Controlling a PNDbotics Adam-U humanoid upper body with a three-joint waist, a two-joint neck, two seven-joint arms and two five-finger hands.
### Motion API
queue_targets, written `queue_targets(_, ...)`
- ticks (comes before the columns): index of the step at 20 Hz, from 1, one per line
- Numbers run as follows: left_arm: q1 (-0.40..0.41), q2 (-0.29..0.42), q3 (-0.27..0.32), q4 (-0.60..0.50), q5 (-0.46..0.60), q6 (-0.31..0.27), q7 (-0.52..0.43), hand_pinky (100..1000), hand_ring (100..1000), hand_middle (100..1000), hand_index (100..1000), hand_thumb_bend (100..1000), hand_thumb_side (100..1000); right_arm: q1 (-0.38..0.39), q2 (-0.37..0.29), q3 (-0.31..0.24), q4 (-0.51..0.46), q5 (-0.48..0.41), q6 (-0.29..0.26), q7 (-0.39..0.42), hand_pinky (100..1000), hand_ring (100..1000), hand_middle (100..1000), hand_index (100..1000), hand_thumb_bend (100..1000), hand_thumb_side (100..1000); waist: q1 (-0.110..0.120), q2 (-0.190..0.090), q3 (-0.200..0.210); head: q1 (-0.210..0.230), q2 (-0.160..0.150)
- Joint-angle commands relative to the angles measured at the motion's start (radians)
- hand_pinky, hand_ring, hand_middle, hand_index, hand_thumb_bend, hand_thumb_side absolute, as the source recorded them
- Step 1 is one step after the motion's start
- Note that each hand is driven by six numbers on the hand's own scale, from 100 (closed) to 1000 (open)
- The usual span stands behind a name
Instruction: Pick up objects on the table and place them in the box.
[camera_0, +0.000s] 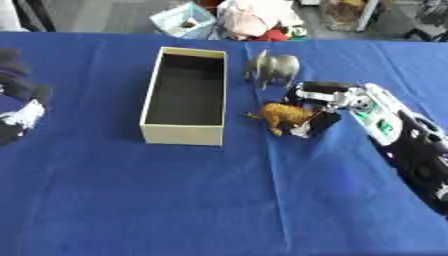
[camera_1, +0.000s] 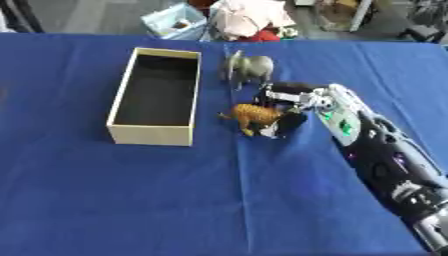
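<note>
Left eye view shows my right hand (camera_0: 319, 107) curled around the orange toy animal (camera_0: 284, 116) on the blue table (camera_0: 219, 200), just right of the cream box (camera_0: 184, 134). A grey elephant toy (camera_0: 273, 67) stands just behind. My left hand (camera_0: 17, 105) rests at the left edge; I cannot tell its fingers' state.

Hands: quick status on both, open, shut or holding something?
Left hand: at the left edge, fingers cannot be told.
Right hand: fingers curled round the orange-brown animal figure, which stands on the blue tablecloth.
</note>
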Motion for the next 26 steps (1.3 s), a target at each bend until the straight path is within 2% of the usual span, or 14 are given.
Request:
queue_targets(1, -0.009, 0.018, 0.009, -0.009, 0.004, -0.002, -0.002, 534, 575, 594, 797, 381, 185, -0.019, -0.031, -0.019, -0.037, -0.003, 0.002, -0.013, 565, 480, 453, 594, 144, 294, 0.005, -0.017, -0.001, 0.000, 0.007)
queue_targets(7, -0.008, 0.020, 0.008, -0.009, 0.003, -0.002, -0.005, 535, 575, 594, 798, 381, 186, -0.049, -0.059, -0.029, -0.123, -0.041, 0.016, -0.003, 560, 468, 438, 581, 134, 285, 0.001, -0.018, -0.005, -0.001, 0.007)
queue_targets(12, -0.008, 0.020, 0.005, -0.009, 0.002, -0.003, -0.012, 536, 576, 594, 798, 382, 190, -0.127, -0.043, -0.036, -0.138, -0.030, 0.033, 0.016, 568, 469, 438, 580, 144, 267, 0.001, -0.022, -0.004, -0.004, 0.007)
queue_targets(18, -0.014, 0.018, -0.002, -0.010, 0.003, -0.004, -0.021, 536, 577, 594, 799, 378, 184, -0.249, 0.047, -0.044, -0.072, 0.045, 0.025, 0.027, 578, 475, 444, 584, 160, 258, -0.003, -0.024, 0.013, -0.014, 0.005)
queue_targets(21, -0.027, 0.017, -0.009, -0.012, 0.003, -0.004, -0.027, 536, 577, 594, 799, 381, 191, -0.305, 0.108, -0.052, -0.025, 0.093, 0.017, 0.028, 582, 478, 447, 586, 164, 260, -0.011, -0.017, 0.034, -0.027, -0.002)
queue_targets(26, -0.049, 0.013, -0.019, -0.015, 0.005, -0.005, -0.038, 536, 577, 594, 798, 382, 192, -0.358, 0.210, -0.073, 0.061, 0.178, 0.014, 0.021, 588, 483, 452, 590, 164, 265, -0.022, -0.006, 0.072, -0.047, -0.013)
